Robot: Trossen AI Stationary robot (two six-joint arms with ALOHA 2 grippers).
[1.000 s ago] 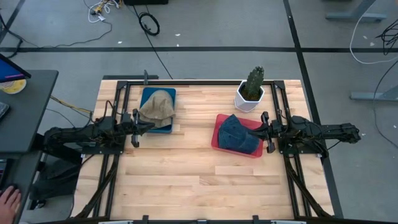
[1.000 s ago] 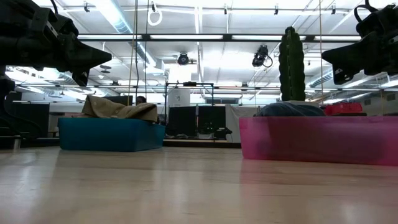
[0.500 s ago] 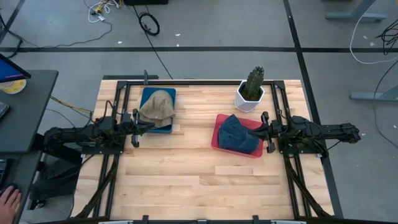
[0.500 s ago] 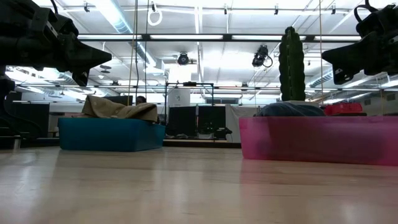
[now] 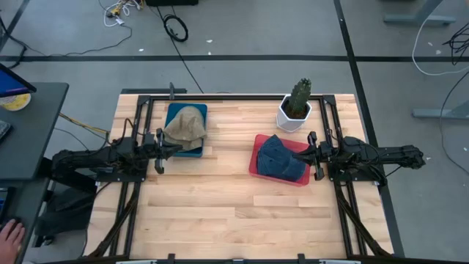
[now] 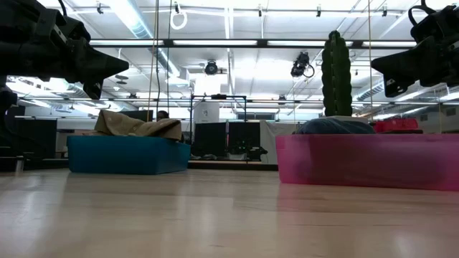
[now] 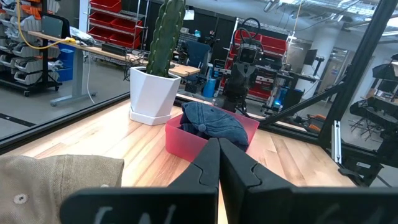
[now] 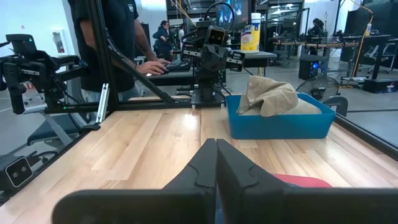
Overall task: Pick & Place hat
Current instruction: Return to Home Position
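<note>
A tan hat [image 5: 186, 125] lies in a blue bin [image 5: 173, 111] at the table's far left; it also shows in the low view [image 6: 136, 125] and the right wrist view [image 8: 272, 97]. A dark blue denim hat [image 5: 281, 158] lies in a pink bin [image 5: 258, 147], seen too in the left wrist view [image 7: 212, 117]. My left gripper [image 5: 178, 149] hovers shut above the blue bin's near left corner. My right gripper [image 5: 298, 155] hovers shut over the pink bin's right side. Neither touches a hat.
A cactus in a white pot [image 5: 295, 108] stands just beyond the pink bin. Black frame rails [image 5: 234, 96] run along the table's far edge and sides. The wood tabletop [image 5: 234, 213] is bare toward the near edge. A person's hand [image 5: 9, 236] shows off the table's left.
</note>
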